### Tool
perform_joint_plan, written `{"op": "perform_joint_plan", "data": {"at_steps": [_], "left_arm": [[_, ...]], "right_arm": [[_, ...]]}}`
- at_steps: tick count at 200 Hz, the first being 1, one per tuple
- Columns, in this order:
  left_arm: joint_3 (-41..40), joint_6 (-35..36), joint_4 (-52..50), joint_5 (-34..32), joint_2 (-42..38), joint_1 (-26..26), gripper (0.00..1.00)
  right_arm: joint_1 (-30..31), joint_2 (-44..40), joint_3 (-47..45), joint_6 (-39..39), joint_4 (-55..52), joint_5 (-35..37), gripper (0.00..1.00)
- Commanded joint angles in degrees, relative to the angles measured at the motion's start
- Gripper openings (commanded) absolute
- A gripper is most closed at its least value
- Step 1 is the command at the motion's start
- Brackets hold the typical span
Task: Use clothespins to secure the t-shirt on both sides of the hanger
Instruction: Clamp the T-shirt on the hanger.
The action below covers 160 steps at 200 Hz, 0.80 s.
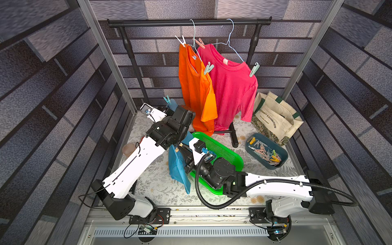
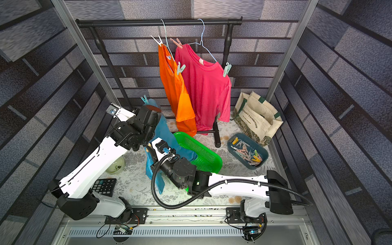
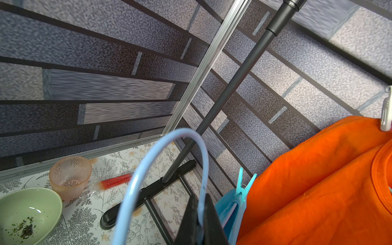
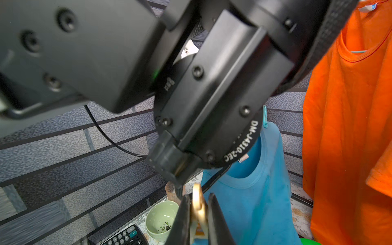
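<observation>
The right gripper (image 4: 199,198) is clamped on 1 beige clothespin (image 4: 197,189) beside the blue t-shirt (image 1: 177,167). The left gripper (image 3: 200,198) is closed on the shirt's pale-blue hanger (image 3: 169,135). The shirt hangs at 9 o'clock of the green basket (image 1: 224,151). Spare clothespins (image 1: 265,151) lie in a bin (image 1: 283,159) at 3 o'clock of the basket. All this is over a floral tablecloth (image 1: 152,186), with grey brick-pattern walls (image 1: 53,84) around and a black rack (image 1: 188,22) at 12 o'clock.

The left hand (image 3: 200,203) shows only in its wrist view, fingers cut off by the picture's edge around the hanger hook (image 3: 186,132); in both top views the left arm (image 1: 135,161) hides it. The rest of that hanger lies under the blue t-shirt (image 1: 177,167), itself largely behind that arm and the right arm (image 1: 275,184). The right hand (image 4: 199,197) and its beige clothespin (image 4: 199,212) are blurred and cropped. The loose clothespins (image 1: 268,153) in the blue tray (image 1: 272,166), far right, are too small to count.
</observation>
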Motion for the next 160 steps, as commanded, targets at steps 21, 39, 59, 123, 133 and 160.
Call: {"op": "perform_joint_plan", "data": {"at_steps": [21, 39, 59, 123, 133, 160], "left_arm": [[3.12, -1.0, -1.74, -1.47, 1.15, 0.45, 0.0], [3.34, -1.13, -1.84, -1.53, 1.25, 0.45, 0.0], [3.35, -1.17, -2.08, -1.72, 1.6, 0.5, 0.0], [3.96, -2.28, -3.33, -1.29, 2.06, 0.49, 0.0], [3.9, -2.3, -3.49, -1.29, 1.92, 0.46, 0.0], [3.07, -2.04, -3.47, -1.0, 1.02, 0.58, 0.0]], "right_arm": [[0.46, 1.29, 1.89, 3.91, 0.4, -1.39, 0.0], [0.47, 2.1, 2.13, 5.15, -0.88, -1.52, 0.0], [0.46, 2.44, 2.29, 5.88, -1.19, -2.09, 0.0], [0.51, 6.07, 2.88, 2.76, -2.65, 4.24, 0.02], [0.54, 6.44, 2.75, 2.12, -2.57, 4.57, 0.19], [0.55, 5.88, 4.03, 1.72, -5.5, 2.48, 0.64]]}}
